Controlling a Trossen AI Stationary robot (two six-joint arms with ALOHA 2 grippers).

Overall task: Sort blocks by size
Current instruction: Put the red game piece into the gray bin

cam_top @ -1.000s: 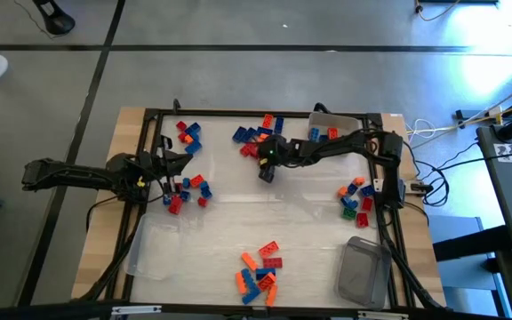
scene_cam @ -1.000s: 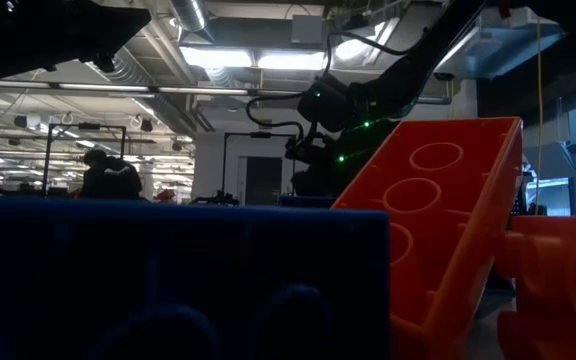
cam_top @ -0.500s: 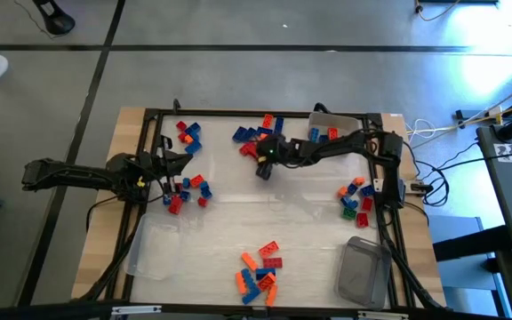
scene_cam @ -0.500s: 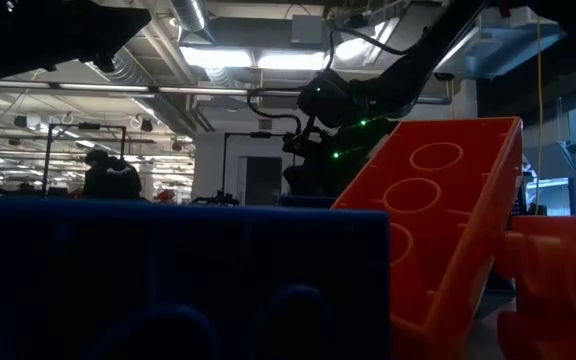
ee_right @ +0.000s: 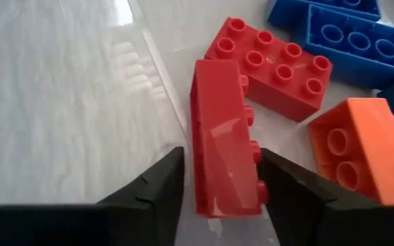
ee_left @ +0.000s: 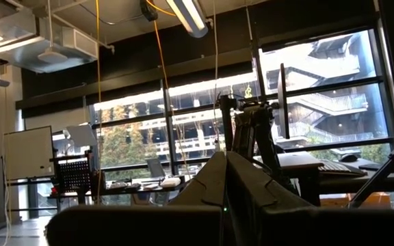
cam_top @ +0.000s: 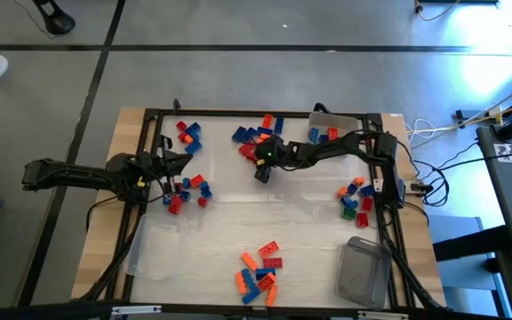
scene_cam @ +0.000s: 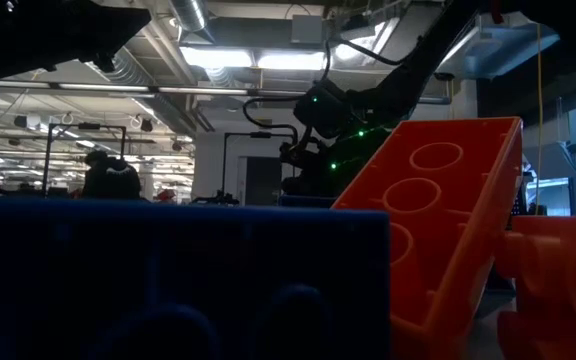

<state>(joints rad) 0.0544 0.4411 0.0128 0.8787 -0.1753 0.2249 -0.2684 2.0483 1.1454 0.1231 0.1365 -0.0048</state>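
Landmark: the back-centre block pile (cam_top: 258,136) on the desk (cam_top: 229,222); places below are taken from it.
Right end effector (ee_right: 217,179): sat at the pile's near edge, its two dark fingers (ee_right: 157,184) flanking a red block (ee_right: 223,160) lying on its side, studs facing one finger. Jaws were close on both faces; whether they had clamped it could not be told.
Reason for the pose: straddling the block's studded face and underside looked meant to give a square grip for lifting it clear of its neighbours.
Neighbours: a red eight-stud block (ee_right: 272,65), an orange block (ee_right: 361,154) and blue blocks (ee_right: 351,34) lay just beside it.
Left end effector (cam_top: 174,164): clenched, empty, parked well to the pile's left beside a small red and blue cluster (cam_top: 188,188).
Other groups: an orange and blue heap (cam_top: 260,269) well in front; a mixed group (cam_top: 356,197) to the right.
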